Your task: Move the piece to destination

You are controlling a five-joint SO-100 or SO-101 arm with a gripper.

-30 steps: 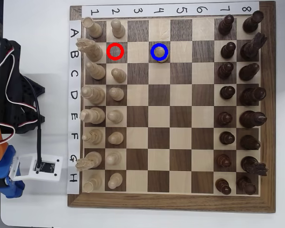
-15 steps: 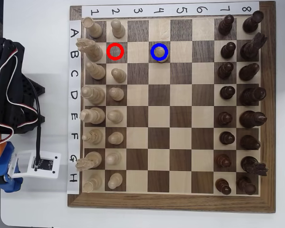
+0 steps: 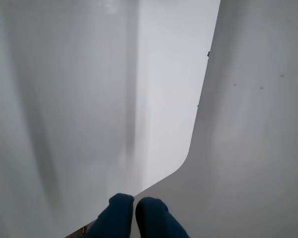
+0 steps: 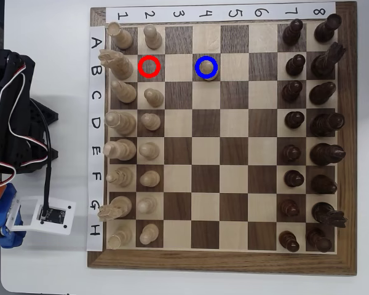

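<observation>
In the overhead view the piece (image 4: 209,73), a small pale pawn with a round head, stands upright on the destination (image 4: 216,57), the dark square marked with a blue ring in row B, column 4. My gripper (image 4: 1,233) is off the board at the lower left, far from the pawn. In the wrist view its blue fingertips (image 3: 120,206) rest together at the bottom edge, shut and empty, over a bare white surface. The board is out of the wrist view.
A red ring (image 4: 149,66) marks an empty dark square in row B, column 2. Pale pieces (image 4: 120,120) fill the board's left two columns and dark pieces (image 4: 323,123) the right two. The arm's black base (image 4: 12,117) and white camera box (image 4: 52,215) sit left of the board.
</observation>
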